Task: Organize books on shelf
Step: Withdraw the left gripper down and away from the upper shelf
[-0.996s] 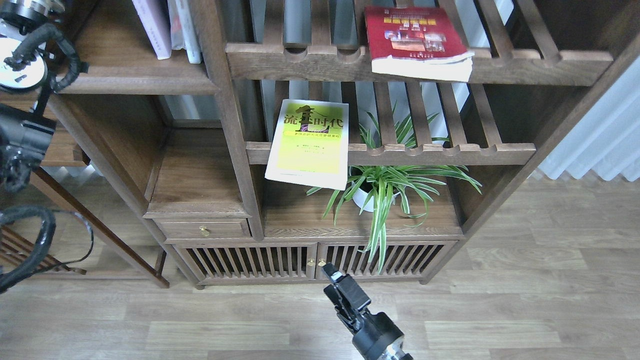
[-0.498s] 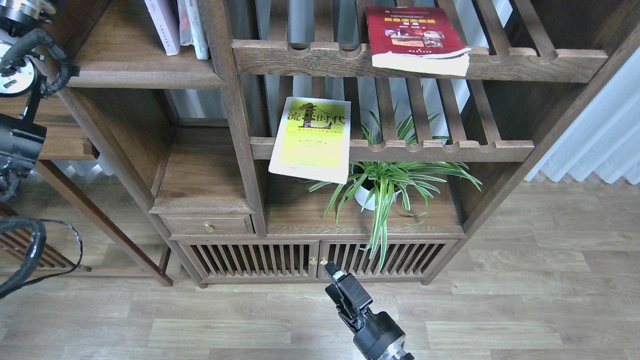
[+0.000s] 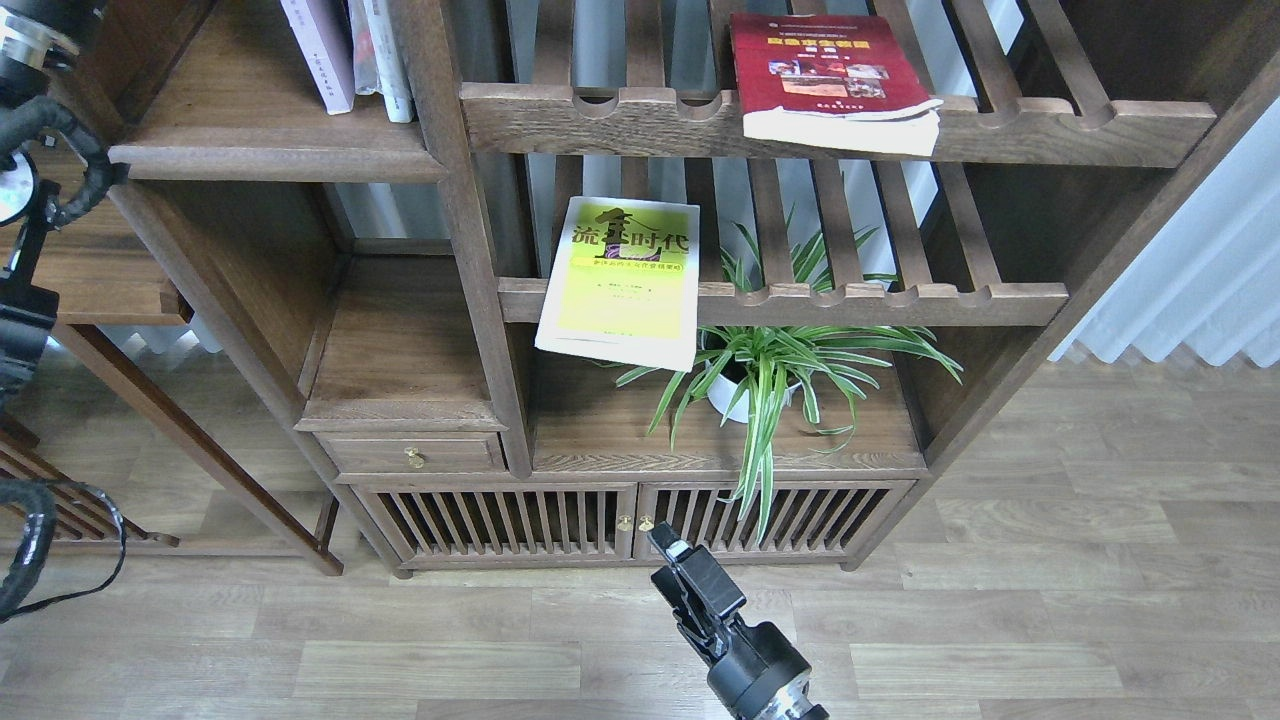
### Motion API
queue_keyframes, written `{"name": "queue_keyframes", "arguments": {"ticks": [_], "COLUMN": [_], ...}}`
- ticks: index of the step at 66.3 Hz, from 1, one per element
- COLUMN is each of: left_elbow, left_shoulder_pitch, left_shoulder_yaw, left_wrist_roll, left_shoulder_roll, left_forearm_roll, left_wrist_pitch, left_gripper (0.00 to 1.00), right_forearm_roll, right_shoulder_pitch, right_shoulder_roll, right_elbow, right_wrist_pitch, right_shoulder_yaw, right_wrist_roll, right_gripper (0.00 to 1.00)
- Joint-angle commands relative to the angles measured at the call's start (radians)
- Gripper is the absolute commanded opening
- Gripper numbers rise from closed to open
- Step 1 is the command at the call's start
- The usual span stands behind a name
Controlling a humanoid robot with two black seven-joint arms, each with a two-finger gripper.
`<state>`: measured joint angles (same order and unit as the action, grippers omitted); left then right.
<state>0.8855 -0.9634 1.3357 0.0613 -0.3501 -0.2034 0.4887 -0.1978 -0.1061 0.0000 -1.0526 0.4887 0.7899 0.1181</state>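
Note:
The yellow-green book (image 3: 620, 282) lies flat on the lower slatted rack, its front end hanging over the rail. The dark red book (image 3: 830, 80) lies flat on the upper slatted rack, also overhanging. The pale lavender book (image 3: 318, 50) stands upright on the solid dark-brown shelf (image 3: 270, 160) at the upper left, beside thin white-spined books (image 3: 385, 55). My right gripper (image 3: 668, 548) hangs low over the floor in front of the cabinet doors, empty; its dark fingers cannot be told apart. Only cabled parts of my left arm (image 3: 30, 150) show at the left edge; its gripper is out of view.
A potted spider plant (image 3: 770, 370) stands under the lower rack, its leaves reaching past the front edge. A small drawer (image 3: 410, 455) and slatted cabinet doors (image 3: 630, 520) sit below. A second wooden stand (image 3: 110, 290) is at the left. White curtain (image 3: 1200, 270) at the right.
My left arm's parts have moved left, further out of view. The view has shifted slightly. The right arm and the books have stayed in place.

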Motion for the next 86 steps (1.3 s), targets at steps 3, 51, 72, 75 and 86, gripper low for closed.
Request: {"name": "queue_keyframes", "arguments": {"ticks": [3,51,72,75,86], "left_elbow": [0.061,0.271,0.339,0.343,0.369], "left_shoulder_pitch": [0.046,0.291,0.37,0.377,0.482], "left_shoulder_yaw": [-0.006,0.017,0.022,0.023,0.013], "left_wrist_roll": [0.0,-0.001,-0.006,-0.005,-0.006], "left_shoulder_roll": [-0.03,-0.066,-0.066,-0.064,-0.032], "left_forearm_roll": [-0.002,0.001,0.006,0.01,0.018], "left_wrist_pitch": [0.0,0.0,0.0,0.0,0.0], "left_gripper": [0.8,0.8,0.83,0.83,0.83], "right_forearm_roll": [-0.002,-0.083,-0.083,-0.086,-0.109], "right_shoulder_pitch": [0.002,0.022,0.031,0.032,0.037], "right_shoulder_roll": [0.0,0.0,0.0,0.0,0.0], "right_elbow": [0.0,-0.014,0.005,0.008,0.009], "right_wrist_pitch": [0.0,0.0,0.0,0.0,0.0], "right_shoulder_yaw": [0.0,0.008,0.011,0.011,0.019], "right_wrist_roll": [0.0,0.008,0.074,0.075,0.075], "right_gripper": [0.99,0.99,0.99,0.99,0.99]}}
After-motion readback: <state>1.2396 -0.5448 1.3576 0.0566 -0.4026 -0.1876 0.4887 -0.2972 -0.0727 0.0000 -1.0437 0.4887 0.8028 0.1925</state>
